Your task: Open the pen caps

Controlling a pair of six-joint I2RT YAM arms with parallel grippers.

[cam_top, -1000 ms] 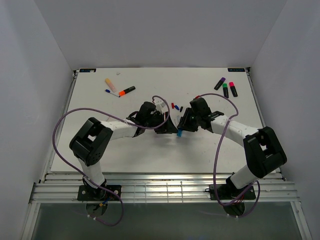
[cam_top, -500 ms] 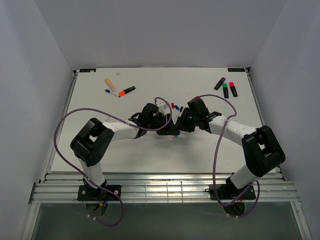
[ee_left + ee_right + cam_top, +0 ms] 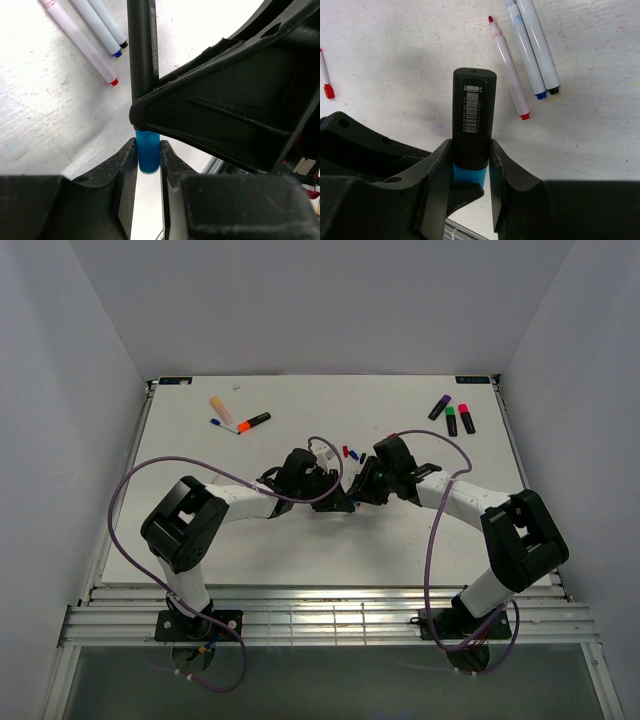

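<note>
The left gripper (image 3: 148,161) pinches the blue cap (image 3: 148,150) of a black highlighter (image 3: 473,110), whose body the right gripper (image 3: 470,172) clamps. Both meet at the middle of the table (image 3: 300,555), with thin pens (image 3: 520,55) lying just beside them.

White arm links (image 3: 240,498), black joints (image 3: 183,530), purple cables (image 3: 430,560), black hands (image 3: 338,502) (image 3: 366,487)
</note>
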